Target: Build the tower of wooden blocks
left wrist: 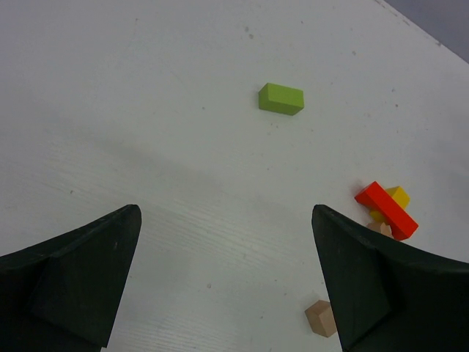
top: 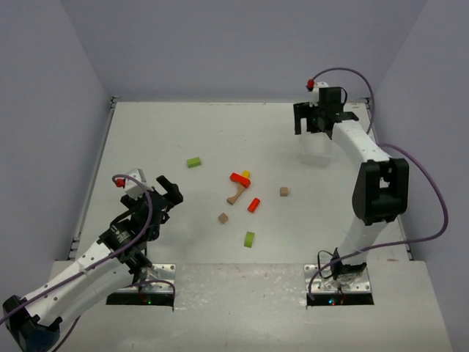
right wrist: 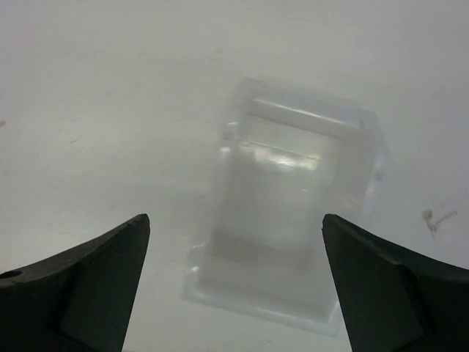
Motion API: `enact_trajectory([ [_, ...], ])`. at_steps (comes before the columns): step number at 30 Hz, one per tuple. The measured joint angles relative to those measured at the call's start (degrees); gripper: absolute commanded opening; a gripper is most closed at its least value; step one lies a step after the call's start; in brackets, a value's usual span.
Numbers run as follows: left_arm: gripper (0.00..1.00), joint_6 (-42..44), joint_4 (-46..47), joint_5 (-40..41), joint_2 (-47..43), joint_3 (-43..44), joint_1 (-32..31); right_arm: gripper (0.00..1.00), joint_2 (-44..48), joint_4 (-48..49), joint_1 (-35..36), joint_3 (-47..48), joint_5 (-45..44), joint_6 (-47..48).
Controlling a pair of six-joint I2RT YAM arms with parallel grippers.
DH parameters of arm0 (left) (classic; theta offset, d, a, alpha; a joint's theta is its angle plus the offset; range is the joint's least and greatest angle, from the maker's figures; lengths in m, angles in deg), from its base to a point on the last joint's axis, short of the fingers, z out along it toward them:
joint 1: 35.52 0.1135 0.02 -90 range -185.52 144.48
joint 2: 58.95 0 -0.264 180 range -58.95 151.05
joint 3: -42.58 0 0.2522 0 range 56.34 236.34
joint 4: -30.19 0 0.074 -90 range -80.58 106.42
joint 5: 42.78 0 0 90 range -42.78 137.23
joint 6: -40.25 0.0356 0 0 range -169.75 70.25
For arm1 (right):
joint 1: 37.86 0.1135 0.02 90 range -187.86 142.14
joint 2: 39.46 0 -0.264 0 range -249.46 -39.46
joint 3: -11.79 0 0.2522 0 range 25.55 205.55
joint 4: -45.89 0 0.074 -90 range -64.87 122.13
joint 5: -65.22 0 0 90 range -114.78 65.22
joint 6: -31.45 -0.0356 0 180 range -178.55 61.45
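Landmark: red bar [top: 239, 177], touching yellow block [top: 247, 174]; loose wood blocks [top: 250, 239] around it. 
left gripper [top: 164, 199], left of bar: jaws apart, empty. 
right gripper [top: 308, 126], far right of bar, over clear tray [top: 314, 152]: jaws apart, empty.

Matt wood blocks [top: 253, 204], clear glossy plastic tray [right wrist: 300, 114]

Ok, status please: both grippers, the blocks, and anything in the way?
Left gripper open, empty. Right gripper open above clear container. Wood blocks scattered, no tower yet; red bar lies on yellow block. Nothing blocks them.
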State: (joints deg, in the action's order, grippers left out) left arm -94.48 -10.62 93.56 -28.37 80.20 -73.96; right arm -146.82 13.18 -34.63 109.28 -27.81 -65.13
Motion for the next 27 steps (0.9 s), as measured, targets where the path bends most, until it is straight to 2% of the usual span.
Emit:
enact_trajectory([
  [5, 1.00, 2.4, 1.8, -3.4, 2.4, 0.0, 0.0, 0.99, 10.5, 4.2, 14.3, -6.4, 11.4, 9.8],
  [8, 1.00, 3.6, 3.3, -5.7, 3.0, 0.0, 0.0, 0.99, 12.7, 4.8, 21.7, -9.6, 19.5, 14.1],
  [11, 1.00, 4.4, 4.4, -7.3, 3.2, 0.0, 0.0, 0.99, 12.5, 4.3, 27.5, -11.6, 23.7, 17.0],
  [16, 1.00, 4.9, 5.4, -8.6, 3.0, -0.6, 0.0, 0.96, 7.5, 3.3, 32.7, -11.7, 21.8, 19.5],
  [23, 1.00, 5.3, 6.0, -9.6, 1.3, -1.7, 0.0, 0.87, -2.8, 2.2, 36.2, -10.2, 12.0, 19.5],
  [25, 1.00, 5.3, 6.1, -9.6, 1.0, -1.8, 0.0, 0.83, -3.7, 2.3, 36.4, -10.2, 10.2, 19.1],
  [27, 1.00, 5.3, 6.2, -9.6, 0.8, -1.8, 0.0, 0.75, -4.1, 2.4, 36.4, -10.2, 9.0, 18.6],
])
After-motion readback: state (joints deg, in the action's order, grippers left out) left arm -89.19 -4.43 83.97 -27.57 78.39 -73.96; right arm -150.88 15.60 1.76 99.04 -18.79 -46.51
